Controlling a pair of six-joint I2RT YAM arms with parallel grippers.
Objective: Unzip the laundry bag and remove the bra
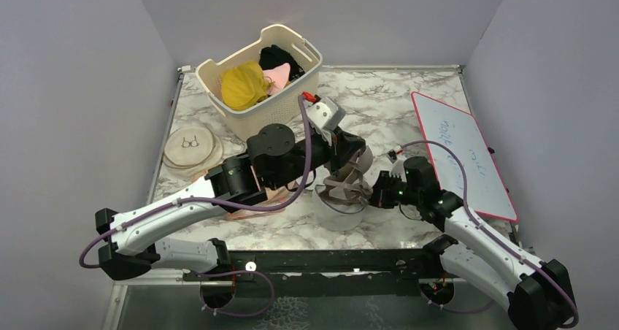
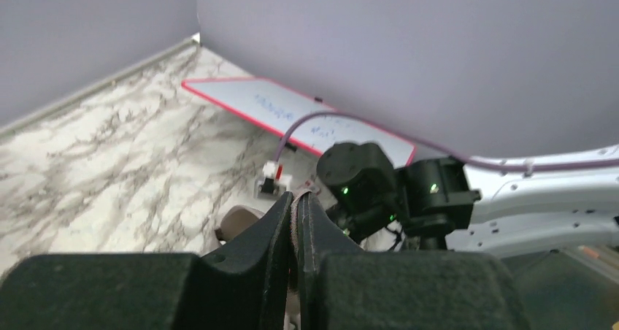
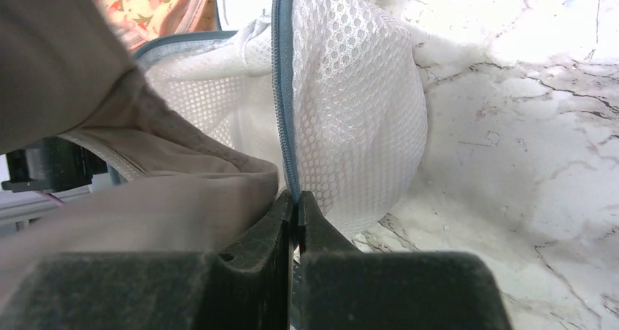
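The round white mesh laundry bag (image 1: 339,215) sits open at the table's front centre, and its mesh wall (image 3: 350,118) fills the right wrist view. A beige bra (image 1: 349,180) hangs half out of it, lifted upward. My left gripper (image 1: 355,153) is shut on the bra's fabric, a thin beige strip between its fingers (image 2: 297,206). My right gripper (image 1: 374,198) is shut on the bag's blue-grey zip rim (image 3: 285,89), holding it at the bag's right side. The bra (image 3: 146,177) also fills the left of the right wrist view.
A cream laundry basket (image 1: 292,100) with yellow, black and pink clothes stands at the back. A flat cream disc with a bra drawing (image 1: 191,146) lies at the left. A peach patterned pouch (image 1: 252,212) lies under the left arm. A red-edged whiteboard (image 1: 461,151) lies at the right.
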